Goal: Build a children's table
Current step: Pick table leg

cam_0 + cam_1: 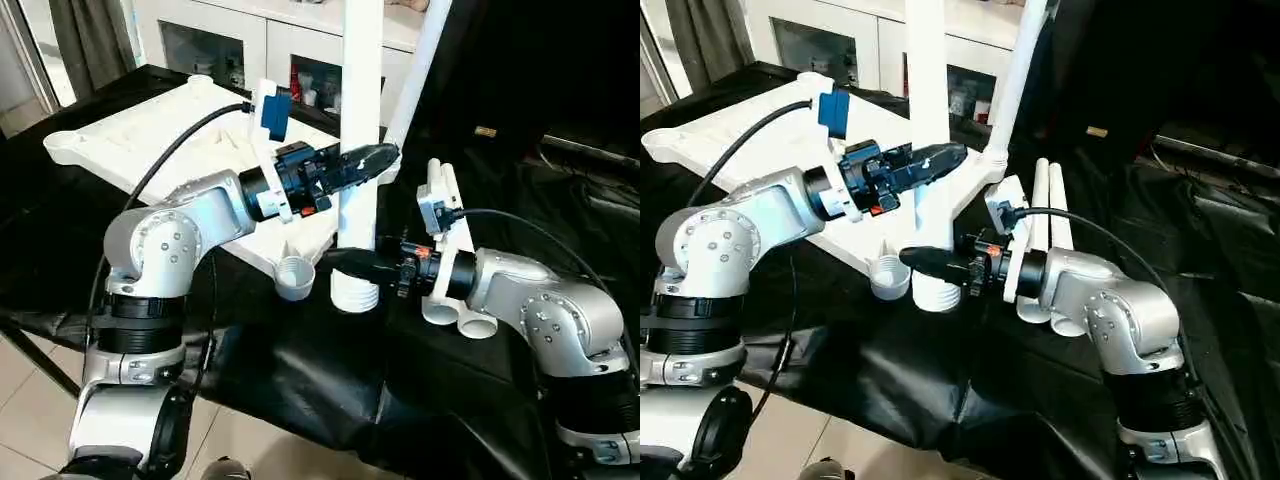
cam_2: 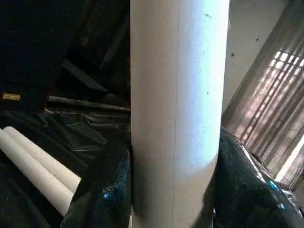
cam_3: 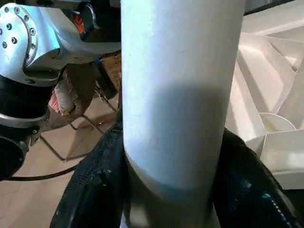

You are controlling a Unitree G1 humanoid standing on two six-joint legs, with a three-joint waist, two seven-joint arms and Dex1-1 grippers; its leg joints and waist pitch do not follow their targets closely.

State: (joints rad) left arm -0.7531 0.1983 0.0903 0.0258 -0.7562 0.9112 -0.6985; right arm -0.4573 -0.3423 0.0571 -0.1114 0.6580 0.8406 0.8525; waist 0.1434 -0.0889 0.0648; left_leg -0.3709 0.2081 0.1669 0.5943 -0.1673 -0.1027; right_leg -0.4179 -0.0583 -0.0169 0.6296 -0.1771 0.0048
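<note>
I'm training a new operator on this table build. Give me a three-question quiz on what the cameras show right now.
1. True or false: both grippers are closed on the same upright leg.
2. Which gripper grips the leg lower down? A) left gripper B) right gripper
3. How many spare legs lie on the black cloth beside the right arm?

Key:
1. True; each wrist view shows the leg between that gripper's fingers.
2. B; it holds near the leg's ribbed bottom end, by the tabletop.
3. Two.
</note>
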